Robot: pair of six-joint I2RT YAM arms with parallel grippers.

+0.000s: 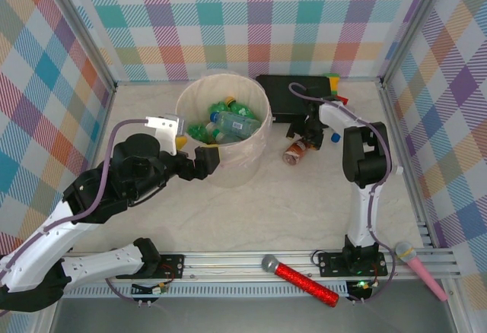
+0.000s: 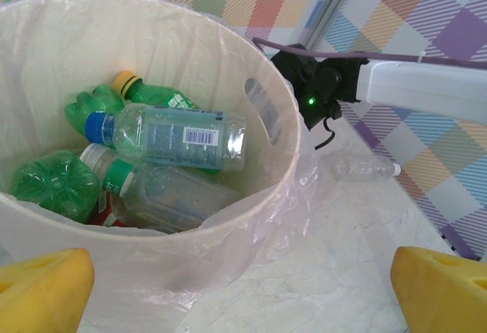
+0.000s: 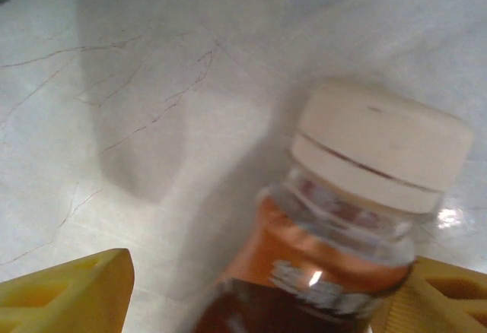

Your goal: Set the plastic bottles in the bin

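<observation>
Right hand (image 3: 266,276), jaws apart, straddles the brown bottle (image 3: 342,249) on the desk (image 3: 152,82). Left hand (image 2: 242,291) is wide open and empty beside the bin (image 2: 198,52).

Overhead view bright, evenly lit, sharp; faint soft shadows on the pale table (image 1: 289,204). Left wrist view crisp at the bin (image 2: 228,223) rim, white glare on a clear bottle (image 2: 175,137). Right wrist view soft: brown bottle (image 3: 327,264) blurred, grey shadow thrown left, small glint on label.

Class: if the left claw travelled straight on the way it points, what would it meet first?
Probably the near wall of the bin, wrapped in clear liner, directly ahead of the open left claw; depth is uncertain.
</observation>
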